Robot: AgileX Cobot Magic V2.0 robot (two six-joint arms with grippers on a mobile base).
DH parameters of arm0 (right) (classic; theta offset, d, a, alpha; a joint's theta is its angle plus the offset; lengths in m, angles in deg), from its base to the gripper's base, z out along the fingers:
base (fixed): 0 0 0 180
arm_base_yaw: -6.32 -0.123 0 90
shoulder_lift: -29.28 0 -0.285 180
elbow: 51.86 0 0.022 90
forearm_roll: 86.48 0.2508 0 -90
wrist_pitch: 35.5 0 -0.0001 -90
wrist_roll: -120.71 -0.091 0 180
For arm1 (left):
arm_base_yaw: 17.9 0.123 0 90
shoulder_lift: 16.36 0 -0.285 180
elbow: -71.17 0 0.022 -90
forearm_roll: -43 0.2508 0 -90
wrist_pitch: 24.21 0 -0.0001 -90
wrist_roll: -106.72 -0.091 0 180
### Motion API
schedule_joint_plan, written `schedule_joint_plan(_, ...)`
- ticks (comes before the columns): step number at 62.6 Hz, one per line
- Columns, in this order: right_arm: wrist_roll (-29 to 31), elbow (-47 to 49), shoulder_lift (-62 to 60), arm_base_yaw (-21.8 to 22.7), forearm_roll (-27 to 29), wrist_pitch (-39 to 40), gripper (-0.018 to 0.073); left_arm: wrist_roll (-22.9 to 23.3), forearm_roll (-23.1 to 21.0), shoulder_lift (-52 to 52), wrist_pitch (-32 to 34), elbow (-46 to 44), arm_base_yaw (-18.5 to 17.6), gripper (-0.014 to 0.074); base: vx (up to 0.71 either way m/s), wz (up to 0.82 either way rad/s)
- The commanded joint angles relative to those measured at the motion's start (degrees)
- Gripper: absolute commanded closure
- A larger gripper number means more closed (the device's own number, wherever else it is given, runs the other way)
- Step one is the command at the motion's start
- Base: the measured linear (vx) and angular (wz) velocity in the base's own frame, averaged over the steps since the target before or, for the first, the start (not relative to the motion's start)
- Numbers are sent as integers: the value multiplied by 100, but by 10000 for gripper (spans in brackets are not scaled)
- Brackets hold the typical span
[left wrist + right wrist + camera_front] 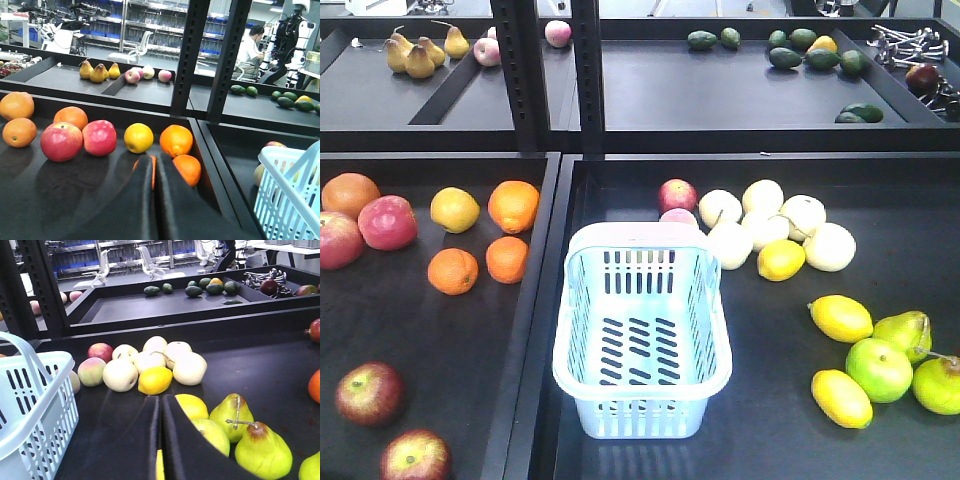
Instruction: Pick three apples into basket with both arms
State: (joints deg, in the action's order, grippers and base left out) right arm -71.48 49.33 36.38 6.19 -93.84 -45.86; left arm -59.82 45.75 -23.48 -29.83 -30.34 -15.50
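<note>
Left gripper [154, 160]: black fingers pressed together, only a sliver of gap, nothing held. It hangs low over the left black tray [440, 350], just short of a cluster of oranges [176, 140].

Right gripper [160, 400]: fingers likewise nearly touching, empty. It sits low over the right black tray [770, 400], just before a yellow lemon [155, 380] and green pears [262, 450].

The pale blue-white slotted plastic basket [640, 415] stands upright and empty at the left end of the right tray. Its long axis runs from near to far and its open mouth faces up.

Two dark maroon-red apples [368, 393] lie at the near left corner of the left tray, close to each other, stem dimples up. A third dark red apple [677, 195] lies just beyond the basket's far rim, beside pale cream round fruits [770, 225].

A raised black divider [542, 300] separates the two trays and lies between the near apples and the basket. Bare tray floor lies between those apples and the divider, and to the right of the basket.

Brighter pink-red apples [387, 222] sit farther back on the left. Black perforated posts [525, 70] rise behind. Rear trays hold brown-yellow pears [415, 55] and dark green avocados [800, 50]. The room beyond has shelving, chairs and a seated person [247, 50].
</note>
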Motion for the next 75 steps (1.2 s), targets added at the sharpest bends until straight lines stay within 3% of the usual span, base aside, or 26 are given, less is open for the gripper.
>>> schedule_joint_plan(1, 59, -79, -74, 1, -35, 447, 564, 36, -53, 90, 458, 50, -6, 603, 0, 0)
schedule_joint_plan(75, 59, -79, -74, 1, -35, 447, 564, 47, -53, 90, 505, 50, -6, 603, 0, 0)
